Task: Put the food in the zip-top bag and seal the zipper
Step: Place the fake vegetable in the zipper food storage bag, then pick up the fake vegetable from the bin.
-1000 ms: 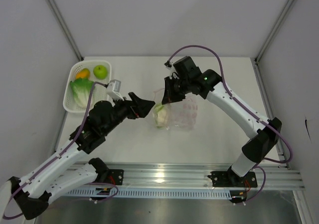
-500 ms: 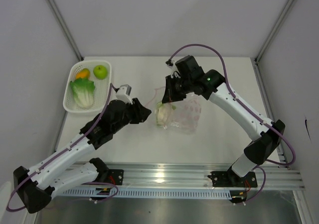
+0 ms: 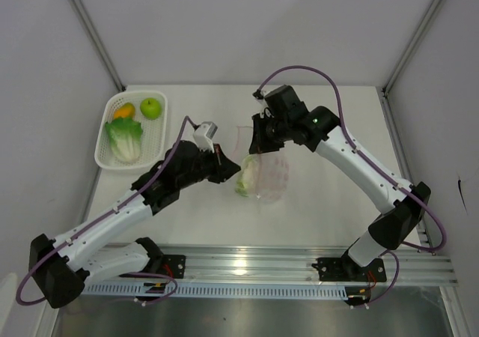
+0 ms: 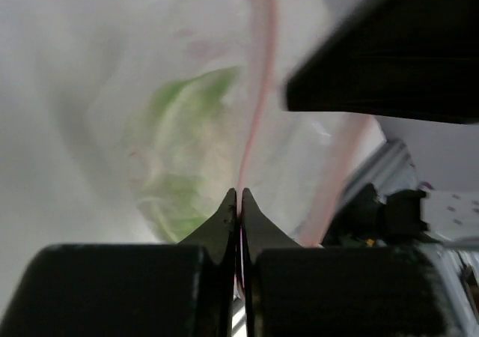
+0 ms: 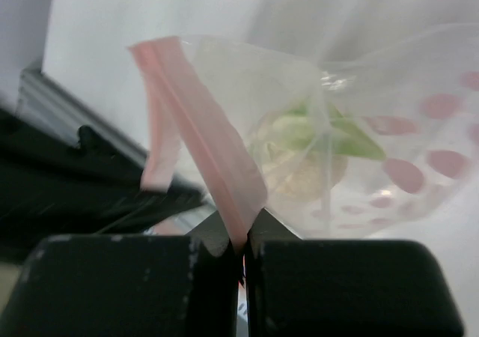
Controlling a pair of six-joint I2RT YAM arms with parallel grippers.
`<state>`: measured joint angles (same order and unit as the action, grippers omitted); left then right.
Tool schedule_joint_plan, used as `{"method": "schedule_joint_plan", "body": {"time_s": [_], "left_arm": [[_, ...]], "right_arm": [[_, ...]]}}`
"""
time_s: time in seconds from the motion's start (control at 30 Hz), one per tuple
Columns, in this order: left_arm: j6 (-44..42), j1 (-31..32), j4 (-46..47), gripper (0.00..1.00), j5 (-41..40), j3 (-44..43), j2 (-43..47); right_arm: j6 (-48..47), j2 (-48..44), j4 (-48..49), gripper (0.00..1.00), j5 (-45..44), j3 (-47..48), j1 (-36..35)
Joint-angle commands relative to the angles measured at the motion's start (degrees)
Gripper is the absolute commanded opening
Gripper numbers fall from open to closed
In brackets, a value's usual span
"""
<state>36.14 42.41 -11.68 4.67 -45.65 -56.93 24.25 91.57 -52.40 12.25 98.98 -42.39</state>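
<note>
The clear zip-top bag (image 3: pixel 271 177) hangs between both grippers at the table's middle, with a whitish-green food piece (image 3: pixel 245 180) inside it. My left gripper (image 3: pixel 230 170) is shut on the pink zipper (image 4: pixel 259 90) at the bag's mouth, and the green-white food (image 4: pixel 183 150) shows blurred behind the plastic. My right gripper (image 3: pixel 259 147) is shut on the other end of the zipper (image 5: pixel 200 120); the bag (image 5: pixel 389 142) and the food (image 5: pixel 307 157) inside it lie beyond its tips. A green apple (image 3: pixel 150 108), an orange fruit (image 3: pixel 123 111) and a leafy cabbage (image 3: pixel 125 139) lie in the basket.
The white mesh basket (image 3: pixel 156 147) sits at the back left of the table. Slanted frame posts (image 3: pixel 93 34) rise at the back corners. A metal rail (image 3: pixel 299 262) runs along the near edge by the arm bases.
My left gripper moved right to the bag's mouth and went from open to shut on the zipper. The bag shifted slightly toward the near side. The right gripper kept its hold.
</note>
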Motion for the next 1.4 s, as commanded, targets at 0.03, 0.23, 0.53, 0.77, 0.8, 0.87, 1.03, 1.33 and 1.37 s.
{"method": "schedule_joint_plan", "body": {"time_s": [0.03, 0.23, 0.53, 0.77, 0.8, 0.87, 1.03, 1.33, 1.37], "left_arm": [[-1.4, 0.2, 10.3, 0.00, 15.2, -12.3, -1.7], [3.6, 0.1, 9.7, 0.01, 26.8, -22.4, -9.7], [5.3, -2.9, 9.6, 0.01, 22.1, -11.8, -8.6], [4.1, -10.4, 7.5, 0.01, 21.9, -6.0, -8.7], [3.9, -10.9, 7.6, 0.01, 21.4, -5.8, -8.6], [3.4, -11.6, 7.6, 0.01, 20.7, -5.2, -8.3], [1.0, -11.7, 8.7, 0.19, 13.8, -3.1, -3.6], [-8.8, -11.8, 10.5, 0.99, 3.1, 0.7, 9.8], [-9.1, -11.8, 10.5, 1.00, 0.0, 0.8, 10.5]], "right_arm": [[-3.1, -2.4, -2.3, 0.00, -15.7, 0.8, 0.5], [-3.5, -6.0, -6.4, 0.00, -17.4, 9.1, 0.5], [-3.5, -9.0, -3.7, 0.00, -16.0, -0.3, 2.3], [-3.9, -8.3, -1.5, 0.00, -14.2, 0.1, 2.3], [-3.9, -8.0, -1.1, 0.00, -14.0, 0.0, 2.3], [-3.6, -6.8, 0.1, 0.00, -13.0, -0.5, 2.3], [-3.2, -4.1, 2.0, 0.00, -10.0, -1.4, 2.3], [-4.7, -1.8, 3.5, 0.00, -9.0, -0.8, 2.2], [-4.8, -1.7, 3.7, 0.00, -8.9, -0.7, 2.2]]}}
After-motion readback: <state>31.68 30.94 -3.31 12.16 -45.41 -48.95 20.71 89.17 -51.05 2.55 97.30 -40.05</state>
